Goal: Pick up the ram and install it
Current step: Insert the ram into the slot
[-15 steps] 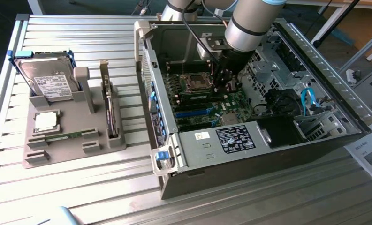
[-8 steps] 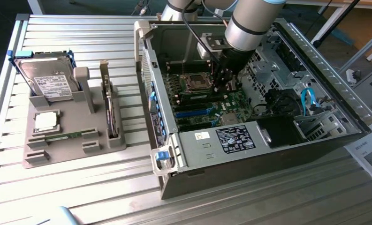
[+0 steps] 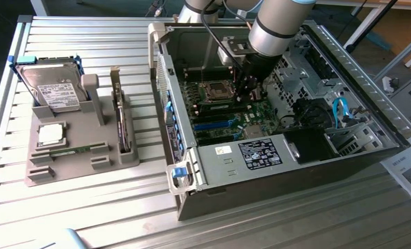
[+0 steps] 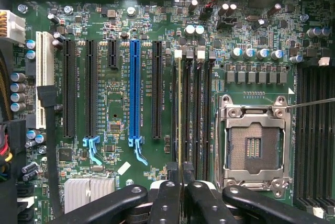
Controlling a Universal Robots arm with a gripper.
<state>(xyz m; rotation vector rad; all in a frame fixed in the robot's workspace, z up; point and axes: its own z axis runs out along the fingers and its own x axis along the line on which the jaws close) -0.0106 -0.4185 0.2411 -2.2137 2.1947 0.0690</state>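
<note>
Slatted metal counter (image 3: 87, 207) carries two containers: a grey holder (image 3: 60, 174) towards the exterior view's left and an open computer case (image 3: 281, 189) towards its right. The holder keeps one hard drive (image 3: 53, 91), one square processor chip (image 3: 51, 134), one dark board (image 3: 124, 129) standing on edge and one thin green stick (image 3: 74, 151) lying flat. One arm (image 3: 278, 26) reaches down into the case, its claw (image 3: 246, 96) low over the motherboard; there its tips are hard to make out among the dark parts.

In the wrist view the claw (image 4: 181, 195) is drawn narrow, its fingers (image 4: 166, 200) gripping the ram (image 4: 180, 109), which is seen edge-on as a thin pale line. The ram lies along one of four memory slots just beside the empty processor socket (image 4: 254, 145); whether it is seated cannot be told. Further memory slots past the socket are cut off by the frame. The motherboard (image 4: 115, 124) also bears one blue slot (image 4: 135, 88) and one white slot (image 4: 44, 72).
</note>
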